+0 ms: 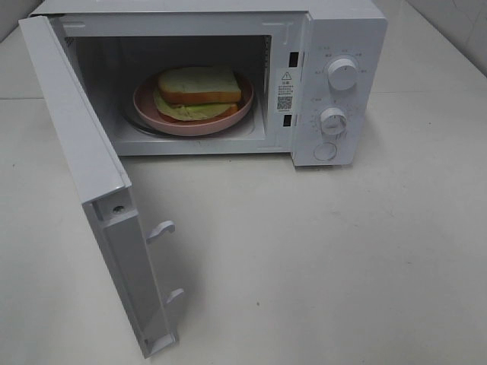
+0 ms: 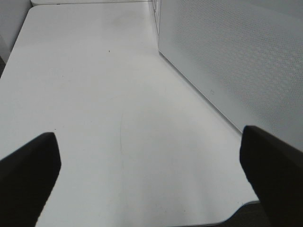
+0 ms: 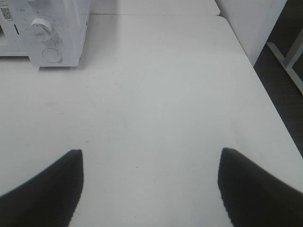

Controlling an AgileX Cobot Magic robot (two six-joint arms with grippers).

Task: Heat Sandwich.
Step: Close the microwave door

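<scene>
Inside the microwave (image 1: 338, 30), door (image 1: 84, 167) swung open, I see the sandwich (image 1: 199, 85) sitting on its pink plate (image 1: 190, 126). My left end effector (image 2: 149, 142) and right end effector (image 3: 151, 153) hover over the tabletop (image 1: 319, 251), both spread wide, holding nothing.

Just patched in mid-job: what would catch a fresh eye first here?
The white microwave stands on the table with its door swung wide open toward the front left. Inside sits the sandwich on a pink plate. The left tool and right tool hang open and empty over the table.
</scene>
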